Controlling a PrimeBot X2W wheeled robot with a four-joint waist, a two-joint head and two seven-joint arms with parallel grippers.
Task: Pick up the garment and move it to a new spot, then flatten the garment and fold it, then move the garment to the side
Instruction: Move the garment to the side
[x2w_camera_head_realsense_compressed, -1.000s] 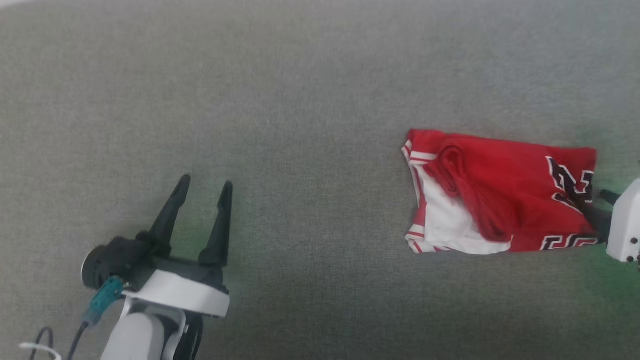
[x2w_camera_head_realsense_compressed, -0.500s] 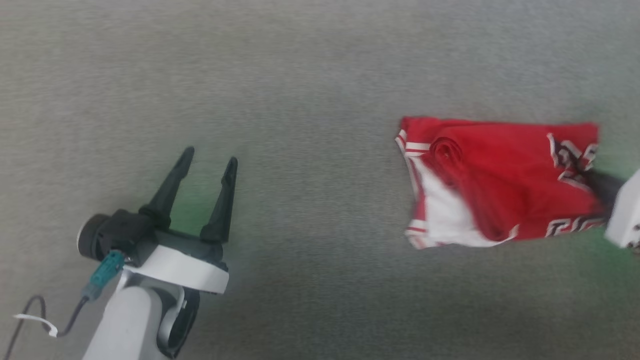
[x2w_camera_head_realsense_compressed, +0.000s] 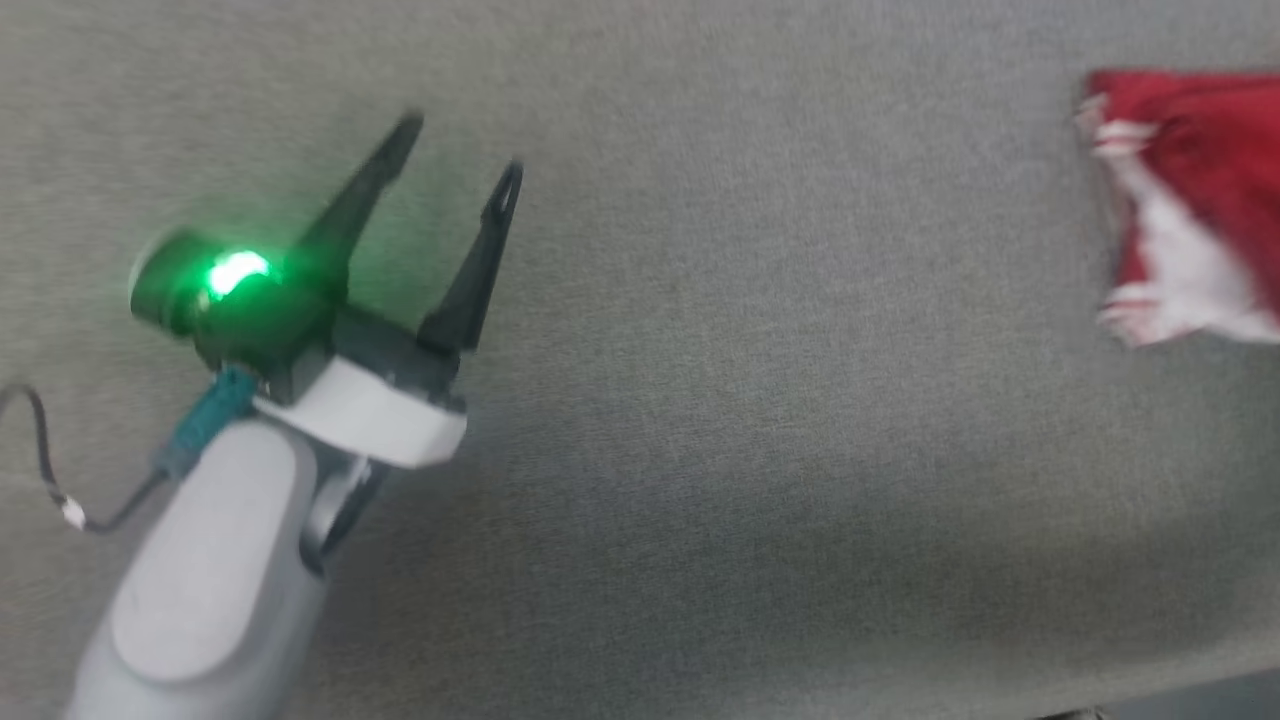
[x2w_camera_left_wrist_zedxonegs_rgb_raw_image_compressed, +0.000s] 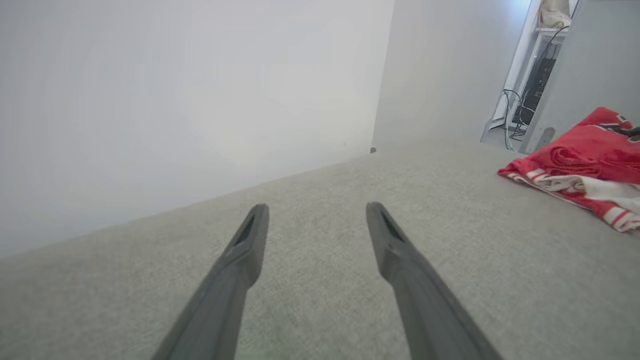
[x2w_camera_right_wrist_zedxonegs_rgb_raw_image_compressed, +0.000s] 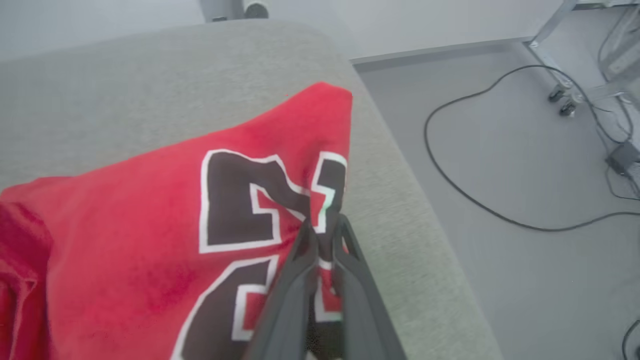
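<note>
The right gripper (x2w_camera_right_wrist_zedxonegs_rgb_raw_image_compressed: 322, 222) was pinched together on a thin fold at the lettered edge of the shirt (x2w_camera_right_wrist_zedxonegs_rgb_raw_image_compressed: 150, 225). With so little cloth between the fingers, it could slip out on lifting, or only the top layer might rise. The shirt lay folded on the cushion (x2w_camera_right_wrist_zedxonegs_rgb_raw_image_compressed: 150, 65), close to its rim, so a drop risked the floor (x2w_camera_right_wrist_zedxonegs_rgb_raw_image_compressed: 500, 280). Well apart, the left gripper (x2w_camera_head_realsense_compressed: 462, 150) hovered with fingers spread, too far to help.

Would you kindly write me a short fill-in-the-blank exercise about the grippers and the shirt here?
1. The right gripper is shut on the red ____.
2. The left gripper stands ____, holding nothing.
3. The dark lettering on the shirt is outlined in ____.
Missing words: shirt; open; white.
</note>
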